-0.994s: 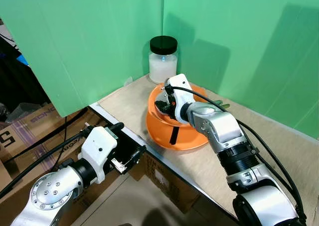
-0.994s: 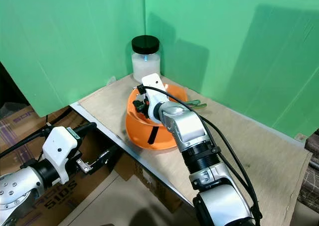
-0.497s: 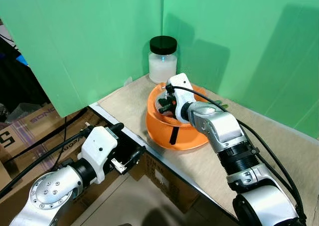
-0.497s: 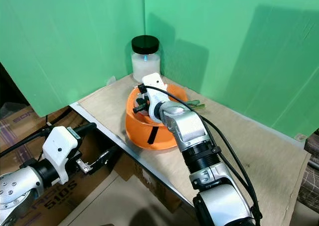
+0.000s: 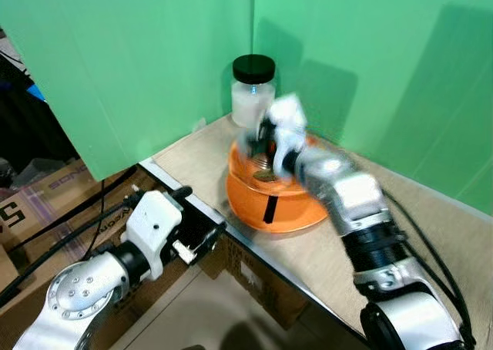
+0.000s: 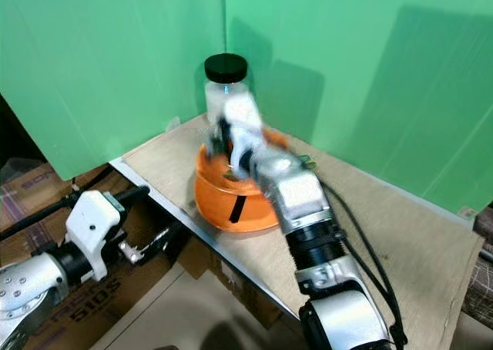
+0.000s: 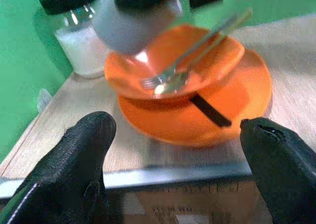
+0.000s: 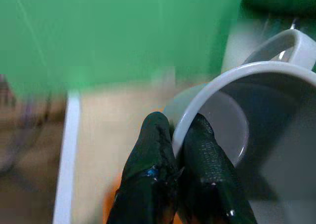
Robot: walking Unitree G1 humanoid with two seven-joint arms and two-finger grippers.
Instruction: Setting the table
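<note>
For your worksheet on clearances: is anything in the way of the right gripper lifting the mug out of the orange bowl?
Nothing visible: the right gripper already pinches the mug rim above the bowl; the jar stands behind.

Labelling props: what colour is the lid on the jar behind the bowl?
Black; the jar lid shows best in the left eye view.

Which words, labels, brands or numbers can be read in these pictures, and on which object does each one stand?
"S": one large dark letter, cut off by the picture's edge, on the cardboard box on the floor to the robot's left.
Print on the second cardboard box below the table edge: too blurred to read.
Jar, orange bowl, mug: no text visible.
</note>
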